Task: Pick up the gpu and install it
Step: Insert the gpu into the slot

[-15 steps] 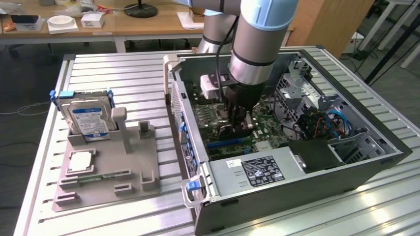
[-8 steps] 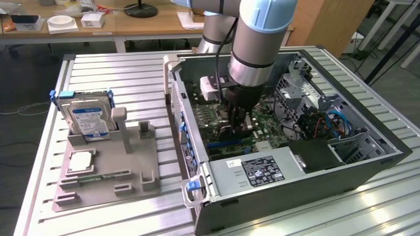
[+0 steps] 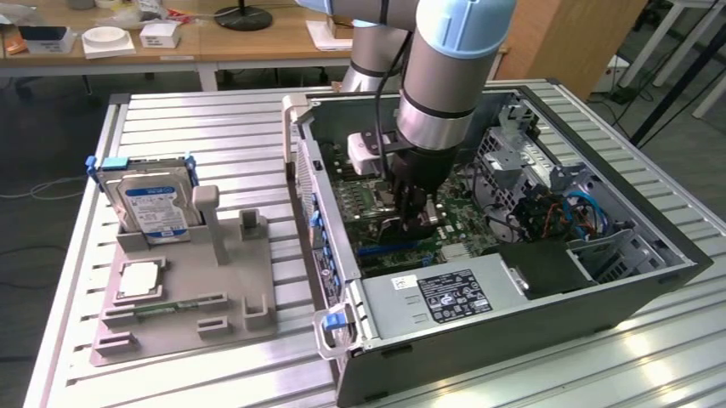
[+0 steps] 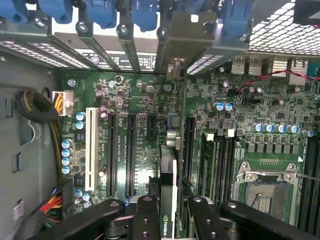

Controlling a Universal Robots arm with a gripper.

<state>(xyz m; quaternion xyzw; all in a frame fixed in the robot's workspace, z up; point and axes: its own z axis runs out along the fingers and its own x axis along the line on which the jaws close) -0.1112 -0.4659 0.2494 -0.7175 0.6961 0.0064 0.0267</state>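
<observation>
My gripper is down inside the open computer case, over the green motherboard. It is shut on the gpu, a thin dark card seen edge-on between the black fingers, with a small green logo on it near the grip. The card stands on edge among the long black expansion slots. Its metal bracket reaches the row of rear slot covers with blue clips. In the exterior view the gpu is a dark shape just under the fingers. Whether it sits in a slot I cannot tell.
On the exterior view's left, a grey holder tray carries a silver hard drive, a processor chip and a narrow green memory stick. Inside the case are the power supply, drive cages, cables and the empty processor socket.
</observation>
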